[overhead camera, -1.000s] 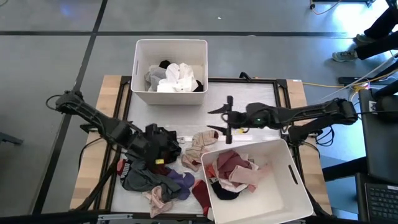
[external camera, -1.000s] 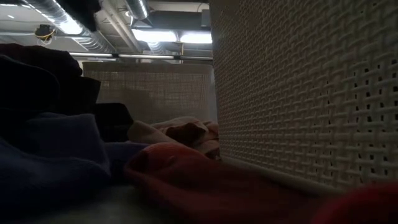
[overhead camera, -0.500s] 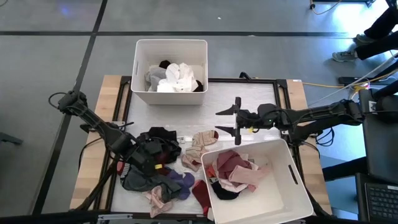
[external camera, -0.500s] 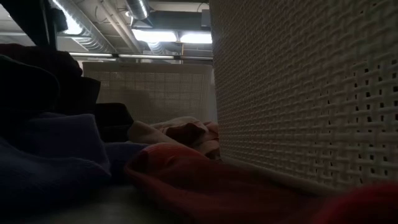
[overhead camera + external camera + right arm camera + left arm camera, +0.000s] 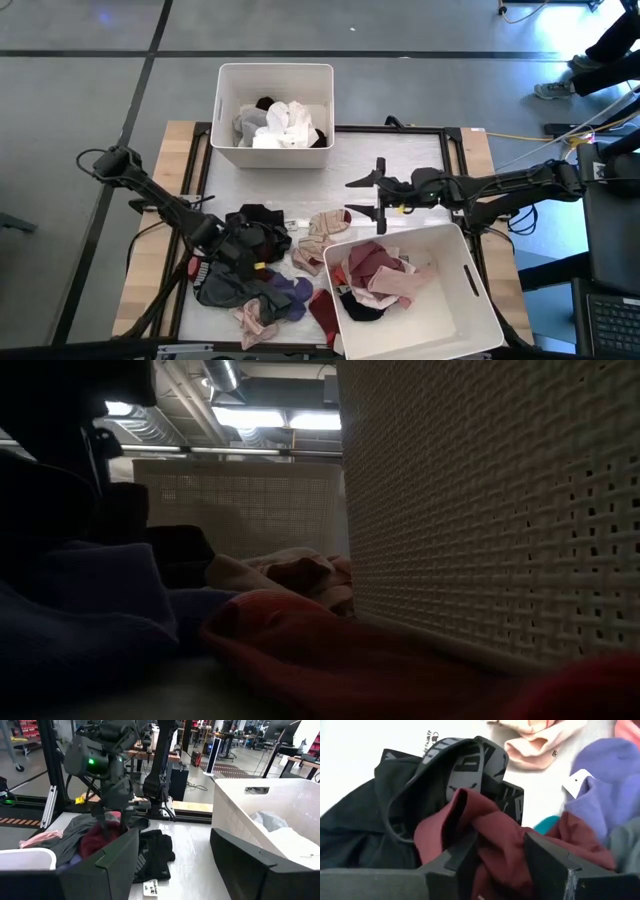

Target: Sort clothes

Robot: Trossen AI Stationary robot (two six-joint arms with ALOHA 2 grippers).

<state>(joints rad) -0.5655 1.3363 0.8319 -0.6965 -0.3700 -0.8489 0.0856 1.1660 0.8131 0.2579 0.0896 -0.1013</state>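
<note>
The clothes lie in a loose pile (image 5: 255, 285) near the table's front left: black, grey, purple, pink and maroon pieces. My left gripper (image 5: 243, 252) is down in this pile, open, its fingers on either side of a maroon garment (image 5: 485, 820) that lies over a black garment with a grey waistband (image 5: 465, 765). A beige-pink garment (image 5: 322, 232) lies flat on the table further right. My right gripper (image 5: 368, 197) hangs open and level above the table between the two bins, with nothing between its fingers. My left gripper comes slanting down from above into the pile. A bunched fold of the maroon garment (image 5: 495, 837) bulges up between its two open fingers (image 5: 465, 855) and lies against their inner sides. The garment rests on the pile, slack, and is not pinched.
A white bin (image 5: 275, 68) at the far edge holds white, grey and black clothes. A second white bin (image 5: 470, 270) at the near right holds pink and maroon ones; its woven wall (image 5: 480, 510) fills the right half of the low view. Bare tabletop (image 5: 400, 150) lies between them.
My left gripper has sunk from above the pile into it, its fingers coming down around the maroon garment, and its wrist has rolled somewhat. My right gripper has drifted a little toward the table's right edge, still open.
</note>
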